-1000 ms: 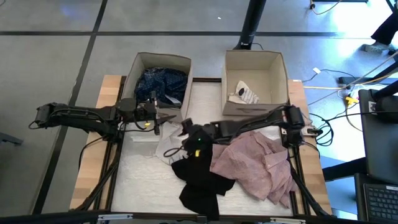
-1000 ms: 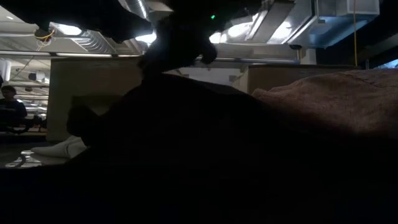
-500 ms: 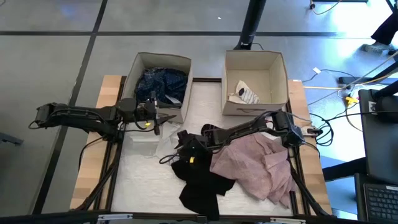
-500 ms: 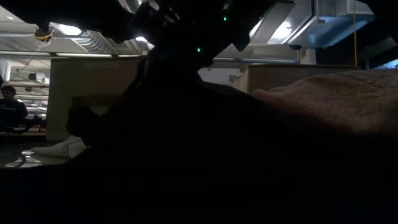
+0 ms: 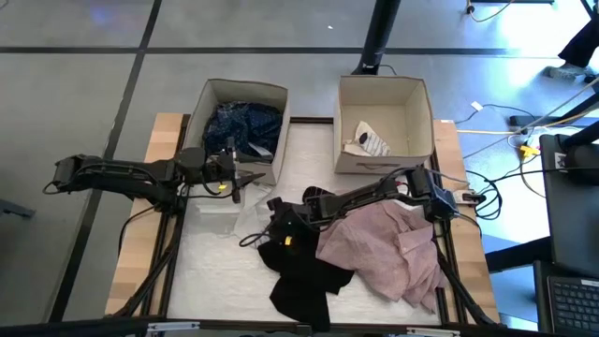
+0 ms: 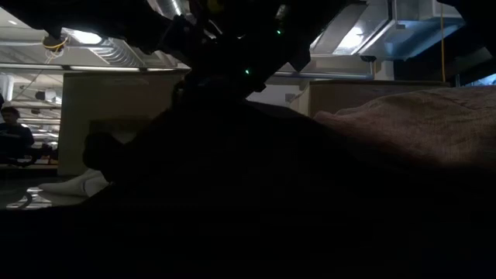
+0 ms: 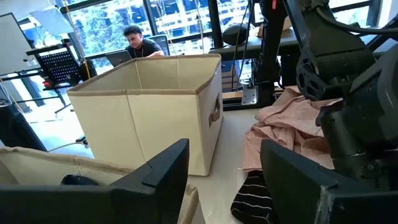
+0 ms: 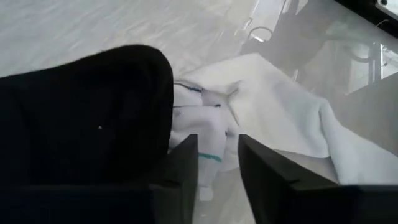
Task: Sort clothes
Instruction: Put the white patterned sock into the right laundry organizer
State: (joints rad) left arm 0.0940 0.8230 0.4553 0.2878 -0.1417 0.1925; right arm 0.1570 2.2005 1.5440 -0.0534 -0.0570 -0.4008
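Two boxes (image 5: 384, 122) are partly filled; black (image 5: 304, 271), pink (image 5: 384, 243) and white (image 8: 280, 124) garments remain unsorted. White cloth is below the closing right gripper (image 8: 217, 155).

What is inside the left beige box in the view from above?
The left box holds a dark blue dotted garment that fills most of it. Whatever lies beneath that garment is covered, and the box floor cannot be seen.

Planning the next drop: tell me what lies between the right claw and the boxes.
White cloth and the left claw, toward the left box. The right claw sits low at the black shirt beside a white piece. Mostly bare table leads to the right box; only its walls need clearing.
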